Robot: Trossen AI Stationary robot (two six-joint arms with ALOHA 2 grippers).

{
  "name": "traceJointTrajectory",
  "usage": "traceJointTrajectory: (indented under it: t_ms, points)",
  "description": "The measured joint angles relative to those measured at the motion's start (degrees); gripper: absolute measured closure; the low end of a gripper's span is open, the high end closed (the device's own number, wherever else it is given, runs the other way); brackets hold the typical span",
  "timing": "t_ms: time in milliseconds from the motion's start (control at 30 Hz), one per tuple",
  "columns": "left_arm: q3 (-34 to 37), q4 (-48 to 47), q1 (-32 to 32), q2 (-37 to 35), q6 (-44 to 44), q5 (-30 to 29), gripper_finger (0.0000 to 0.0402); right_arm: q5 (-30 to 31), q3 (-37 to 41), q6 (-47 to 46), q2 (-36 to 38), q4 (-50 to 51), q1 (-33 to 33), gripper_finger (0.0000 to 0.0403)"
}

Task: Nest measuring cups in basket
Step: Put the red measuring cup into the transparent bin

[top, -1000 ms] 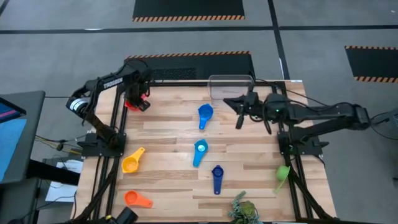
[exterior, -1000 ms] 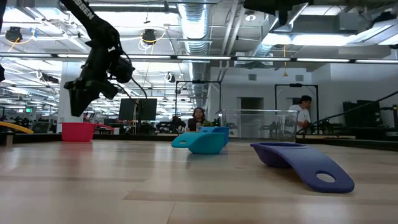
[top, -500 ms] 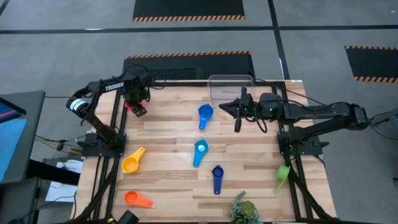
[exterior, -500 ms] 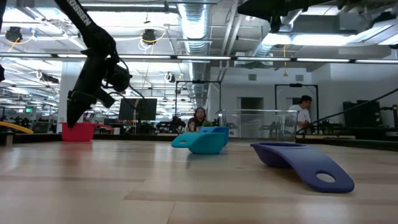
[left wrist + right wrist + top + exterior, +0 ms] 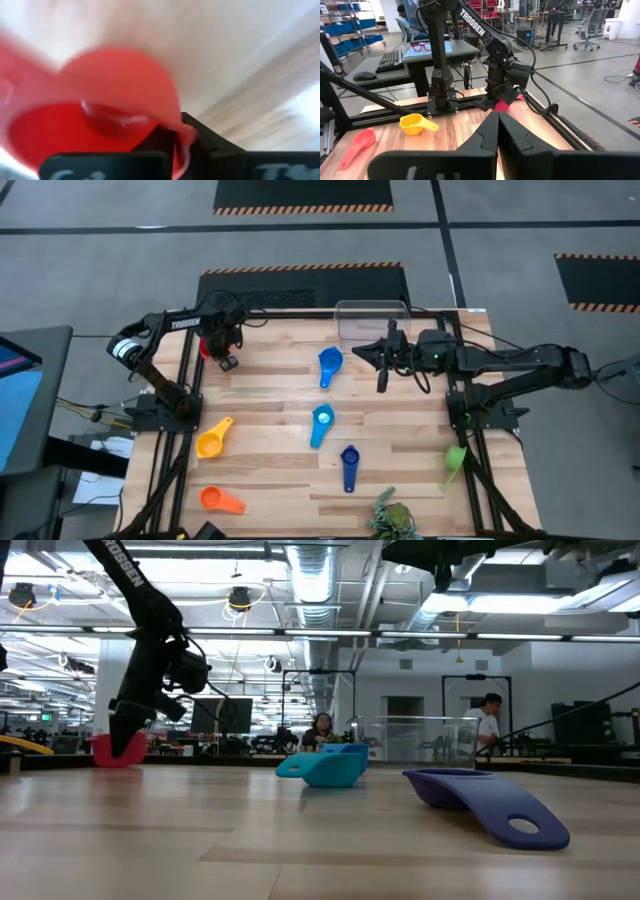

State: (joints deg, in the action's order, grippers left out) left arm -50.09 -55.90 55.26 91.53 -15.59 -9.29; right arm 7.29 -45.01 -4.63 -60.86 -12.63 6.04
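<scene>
Cups lie scattered on the table point(image 5: 270, 385), none of them in the basket point(image 5: 371, 319) yet, so the nesting is at its first pick. The left gripper point(image 5: 222, 356) is down at the far left corner, and its jaws are closed on the wall of the red cup point(image 5: 95, 107): the left wrist view shows the red rim pinched between the two dark fingers point(image 5: 200, 140), the bowl bulging out ahead of them. In the low view that cup point(image 5: 112, 749) sits tilted at the fingertips, low over the wood; whether it has left the surface I cannot tell.

The right gripper point(image 5: 383, 366) waits just in front of the basket, its jaws pressed together with nothing between them. Beyond its fingertips, toward the left arm, lie the yellow cup point(image 5: 416, 124) and the orange cup point(image 5: 356, 145).

Three blue cups sit between the two grippers: one point(image 5: 329, 364) just beside the right jaws, a lighter one point(image 5: 321, 423) and a dark one point(image 5: 349, 465) nearer the front edge. A green cup point(image 5: 455, 459) lies off to the right.

The next move, as I judge it, calls for a clean lift of the red cup, a carry across to the basket, and a release upright so that later cups can nest in it. A pinch on a thin rim could let the cup swing or slip on the way.
</scene>
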Motion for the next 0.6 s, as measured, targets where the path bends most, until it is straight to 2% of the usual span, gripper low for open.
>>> traceJointTrajectory:
  t_ms: [200,333,400,500,600]
  points:
    - [-6.58,-1.21,-4.45,-0.44,7.29,22.45,0.04,0.07,0.0,0.14,0.17,-2.11,0.0,0.0377]
    - [-13.68,4.88,-8.76,-2.22,13.2,32.85,0.0401,0.07,-0.02,0.12,0.2,-5.08,0.0,0.0377]
    - [-17.5,11.36,-11.15,-3.12,17.66,35.2,0.0401,0.05,-0.02,0.12,0.2,-6.74,0.0,0.0377]
    - [-23.57,22.68,-14.42,-3.3,22.92,35.43,0.0401,0.07,-0.02,0.12,0.2,-9.91,0.0,0.0377]
    - [-29.17,34.09,-17.2,-3.3,25.44,31.14,0.0401,0.06,-0.02,0.12,0.33,-13.29,0.0,0.0377]
